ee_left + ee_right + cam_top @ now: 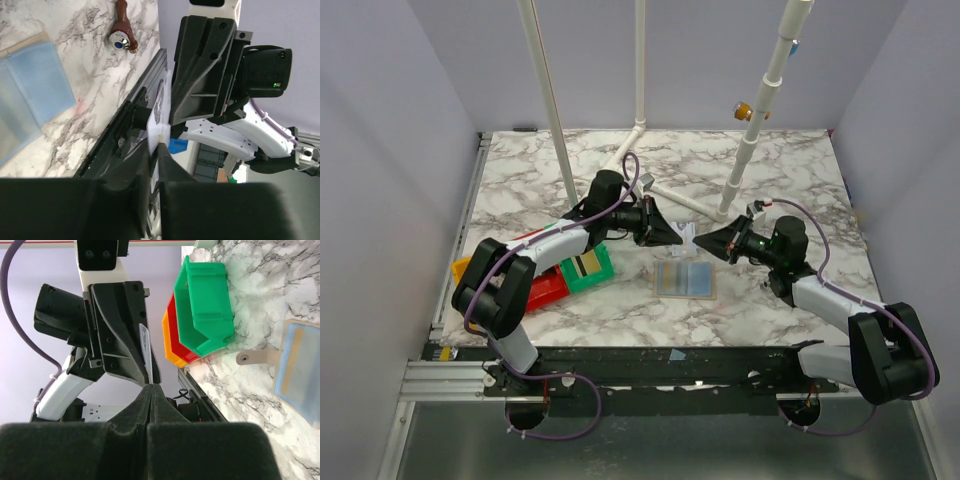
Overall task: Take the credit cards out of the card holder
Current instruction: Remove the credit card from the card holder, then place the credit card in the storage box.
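Card position is what your next move turns on: the white card (688, 236) hangs in the air above the middle of the counter (570, 170), its long axis running across the line from one pincer to the other, edge-on to both wrist cameras. Your left pincer (159, 152) is clamped on one long edge and your right pincer (152, 389) is pressed together on the opposite long edge, so the two tips face each other with only the card between them. Neither arm is nearer; both have it. The card holder (685, 280) lies flat on the counter just below the meeting point, toward the arm bases, touched by neither pincer. The green bin (588, 268) and its red and yellow neighbours sit beside your left arm, so a right-side release looks like the likelier next step.
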Available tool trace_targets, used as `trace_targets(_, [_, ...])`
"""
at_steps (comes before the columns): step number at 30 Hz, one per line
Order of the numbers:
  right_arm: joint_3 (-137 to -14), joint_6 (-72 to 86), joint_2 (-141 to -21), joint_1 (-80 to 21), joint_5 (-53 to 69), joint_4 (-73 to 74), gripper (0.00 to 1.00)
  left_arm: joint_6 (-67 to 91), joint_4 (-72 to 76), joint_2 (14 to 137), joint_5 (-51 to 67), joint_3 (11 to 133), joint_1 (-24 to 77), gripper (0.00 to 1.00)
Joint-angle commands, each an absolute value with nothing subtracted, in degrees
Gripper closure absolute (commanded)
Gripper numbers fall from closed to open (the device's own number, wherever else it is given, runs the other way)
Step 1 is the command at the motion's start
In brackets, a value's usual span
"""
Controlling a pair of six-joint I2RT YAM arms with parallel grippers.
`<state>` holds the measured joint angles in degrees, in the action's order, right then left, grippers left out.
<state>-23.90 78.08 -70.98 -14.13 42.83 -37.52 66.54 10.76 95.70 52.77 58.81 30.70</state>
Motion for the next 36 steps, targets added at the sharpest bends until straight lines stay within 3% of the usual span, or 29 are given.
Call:
trace_targets(1, [-22.8,78.2,-71.2,-14.0,44.1,-39.4,0.99,67.3,13.3,94.5,54.9,58.2,30.6,0.98])
trace_targets(4, [-22.9,77.3,-70.9,-14.0,43.8,-37.9,0.99,67.5,13.6,94.4,54.8,57.9,30.6,1.0])
trace_targets(5, [-23.1,76.8,-70.7,-14.0,43.5,-36.9,0.91,67.5,13.6,94.3,54.8,57.9,30.6,1.0])
trace_targets(9, [-24.7,72.7,-68.7,-14.0,41.3,-30.1,0.22,67.4,13.3,93.7,54.6,57.8,30.6,1.0])
trace_targets(11, [-26.2,69.7,-67.4,-14.0,39.6,-24.5,0.06,66.6,12.2,93.3,54.5,57.8,30.6,1.0])
trace_targets(14, [-27.6,66.6,-65.5,-14.0,36.9,-18.6,0.0,65.3,10.7,92.4,54.0,57.4,30.6,1.0])
trace_targets(19, [-30.2,62.0,-64.0,-14.0,33.4,-10.3,0.0,62.9,8.6,89.3,52.9,55.2,30.2,1.0])
trace_targets(36, [-33.4,53.8,-62.6,-14.0,28.5,-0.2,0.0,40.1,-33.9,68.0,25.5,54.4,23.8,1.0])
